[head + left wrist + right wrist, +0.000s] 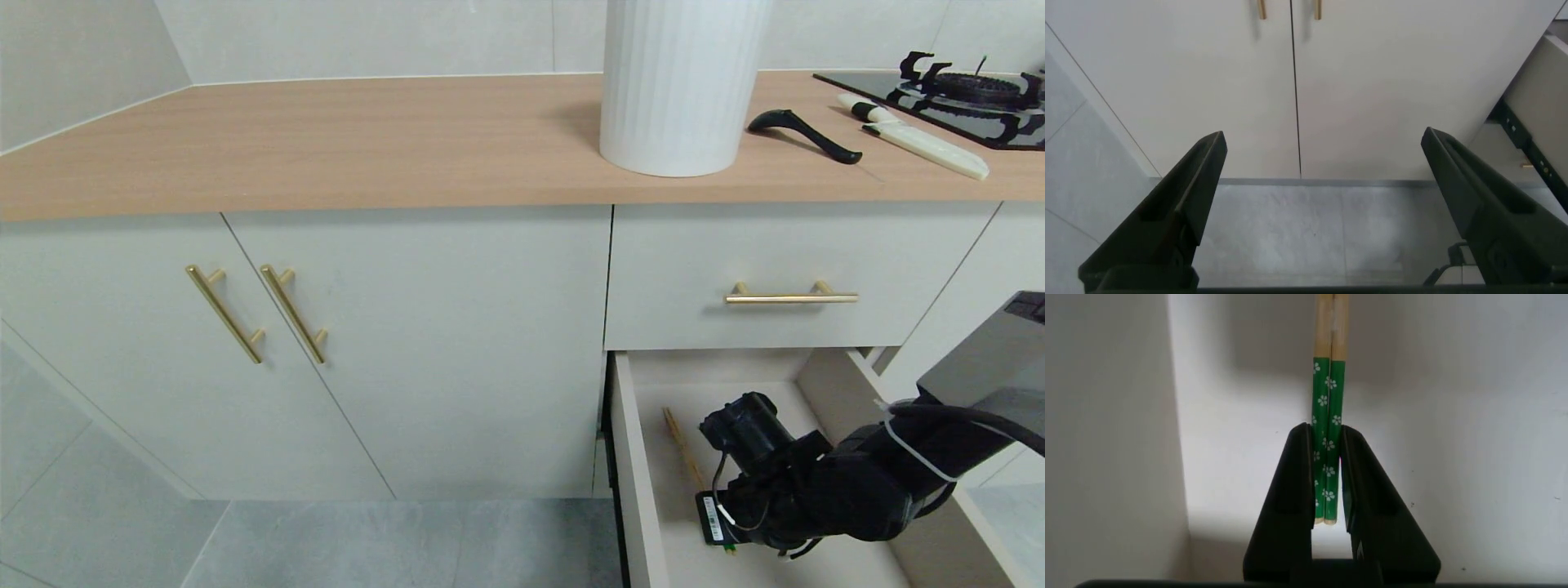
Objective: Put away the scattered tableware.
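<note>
Right gripper [1328, 441] jaws clamping on the green, flower-printed ends of a pair of bamboo chopsticks [1329, 384], holding them inside the open pale drawer [633, 457] beside its left wall. Left gripper [1323, 143] jaws standing wide apart, facing the white cabinet doors [1388, 73]. White-bladed knife [918, 139] and black curved utensil [804, 135] lying on the wooden countertop [326, 139].

On the worktop [326, 147] a ribbed container [678, 90] stands near the front edge. To its right lies a curved utensil [804, 135], then a knife [918, 145], with the gas hob [971, 90] behind them at the far right. Below on the left are 2 cabinet doors [408, 351]. Right of them is a closed drawer [784, 269], with an open drawer [645, 457] under it. Inside, along its left wall, 2 chopsticks [1328, 416] lie side by side between the fingers [1294, 482] of the right gripper [1328, 437]. The left gripper [1323, 139] faces the doors, above the floor [1315, 229].
</note>
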{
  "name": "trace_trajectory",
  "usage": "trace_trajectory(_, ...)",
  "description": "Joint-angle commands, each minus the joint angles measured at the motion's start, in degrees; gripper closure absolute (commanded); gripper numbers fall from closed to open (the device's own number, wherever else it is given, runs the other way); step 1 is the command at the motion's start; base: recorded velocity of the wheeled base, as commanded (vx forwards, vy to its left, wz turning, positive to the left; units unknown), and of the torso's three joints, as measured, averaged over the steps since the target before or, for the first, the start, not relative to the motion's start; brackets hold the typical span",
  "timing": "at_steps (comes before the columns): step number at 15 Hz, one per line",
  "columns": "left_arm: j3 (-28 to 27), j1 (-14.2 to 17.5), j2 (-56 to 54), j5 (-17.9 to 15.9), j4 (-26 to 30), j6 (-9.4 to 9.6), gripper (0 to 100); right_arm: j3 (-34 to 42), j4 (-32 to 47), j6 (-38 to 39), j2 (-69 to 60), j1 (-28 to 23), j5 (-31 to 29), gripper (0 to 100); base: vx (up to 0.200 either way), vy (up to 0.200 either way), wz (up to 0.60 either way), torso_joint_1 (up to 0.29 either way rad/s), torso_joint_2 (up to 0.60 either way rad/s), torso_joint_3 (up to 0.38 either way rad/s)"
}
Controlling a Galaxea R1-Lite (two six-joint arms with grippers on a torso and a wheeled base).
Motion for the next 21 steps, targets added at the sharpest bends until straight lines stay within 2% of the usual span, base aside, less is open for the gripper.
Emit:
trace_trajectory(1, 0.0, 0.01, 0.02, 0.02, -0.01, -0.02, 0, -0.06, -0.01, 0.1, 1.01, 0.09, 0.03, 100, 0.0, 0.0, 0.0, 0.0, 0.0, 0.0)
trace_trajectory(9, 0.0, 0.01, 0.02, 0.02, -0.01, -0.02, 0, 0.02, -1.24, 1.16, 0.92, 0.09, -0.5, 100, 0.0, 0.0, 0.0, 0.0, 0.0, 0.0)
trace_trajectory(10, 0.0, 0.01, 0.02, 0.02, -0.01, -0.02, 0, 0.11, -1.24, 1.16, 1.01, 0.44, -0.5, 0, 0.0, 0.0, 0.0, 0.0, 0.0, 0.0)
trace_trajectory(17, 0.0, 0.01, 0.02, 0.02, -0.01, -0.02, 0, 0.29, -1.24, 1.16, -0.93, 0.71, -1.29, 0, 0.0, 0.0, 0.0, 0.0, 0.0, 0.0)
trace_trajectory(19, 0.0, 0.01, 0.02, 0.02, -0.01, -0.02, 0, 0.64, -1.16, 1.07, -7.17, 0.71, -5.42, 0, 0.0, 0.0, 0.0, 0.0, 0.0, 0.0)
trace_trajectory(21, 0.0, 0.01, 0.02, 0.02, -0.01, -0.02, 0, 1.34, -0.8, 0.8, -15.96, 0.44, -4.89, 0, 0.0, 0.0, 0.0, 0.0, 0.0, 0.0)
